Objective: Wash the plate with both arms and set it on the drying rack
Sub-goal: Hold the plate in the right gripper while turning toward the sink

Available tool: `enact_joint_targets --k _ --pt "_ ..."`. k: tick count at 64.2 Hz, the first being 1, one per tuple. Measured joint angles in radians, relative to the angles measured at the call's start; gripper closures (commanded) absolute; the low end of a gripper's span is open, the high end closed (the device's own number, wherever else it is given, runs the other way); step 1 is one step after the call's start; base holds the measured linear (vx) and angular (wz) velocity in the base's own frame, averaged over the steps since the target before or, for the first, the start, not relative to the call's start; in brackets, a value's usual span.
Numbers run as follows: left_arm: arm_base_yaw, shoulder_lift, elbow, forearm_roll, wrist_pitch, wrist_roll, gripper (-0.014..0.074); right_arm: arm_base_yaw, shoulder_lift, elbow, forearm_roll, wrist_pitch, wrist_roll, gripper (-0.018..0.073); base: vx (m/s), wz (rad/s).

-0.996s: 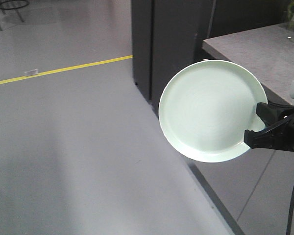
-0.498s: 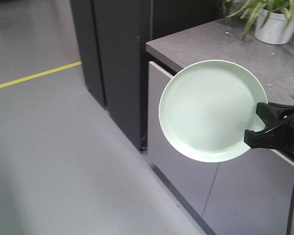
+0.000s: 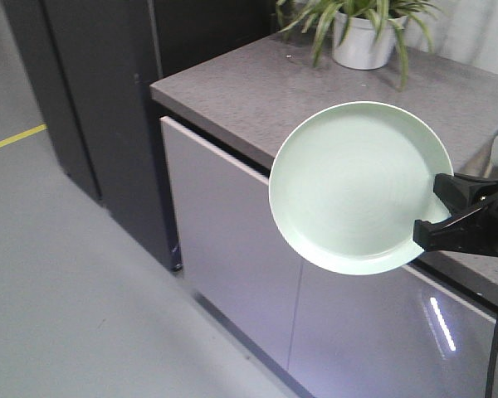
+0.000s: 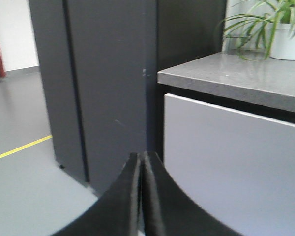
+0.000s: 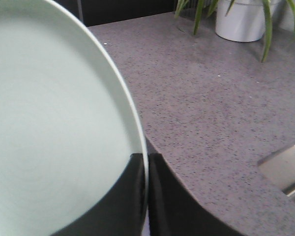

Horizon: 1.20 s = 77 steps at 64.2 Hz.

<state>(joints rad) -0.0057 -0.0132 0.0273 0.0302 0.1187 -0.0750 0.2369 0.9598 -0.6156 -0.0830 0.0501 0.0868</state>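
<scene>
The pale mint-green plate (image 3: 353, 186) hangs upright in the air in front of the counter, its face toward the front camera. My right gripper (image 3: 436, 214) is shut on its right rim; in the right wrist view the rim (image 5: 132, 123) runs between the two black fingers of that gripper (image 5: 146, 156). My left gripper (image 4: 139, 156) is shut with nothing in it and points at a dark cabinet. The drying rack is out of view.
A grey speckled countertop (image 3: 257, 91) with white cabinet fronts (image 3: 224, 240) lies ahead. A potted plant (image 3: 361, 37) stands at its back. A tall dark cabinet (image 3: 83, 99) is on the left. A steel sink corner (image 5: 285, 167) shows at the right.
The whole view has swung right: the yellow floor line slid to the far left and the counter, plant and white cabinet fronts came into view. The plate stays fixed in my right gripper.
</scene>
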Motion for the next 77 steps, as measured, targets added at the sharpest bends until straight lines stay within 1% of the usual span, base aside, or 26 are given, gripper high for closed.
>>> enact_joint_targets --k 77 --pt "0.000 0.000 0.000 0.000 0.000 0.000 0.0602 0.000 0.000 0.000 0.000 0.000 0.000 0.0569 0.10 -0.40"
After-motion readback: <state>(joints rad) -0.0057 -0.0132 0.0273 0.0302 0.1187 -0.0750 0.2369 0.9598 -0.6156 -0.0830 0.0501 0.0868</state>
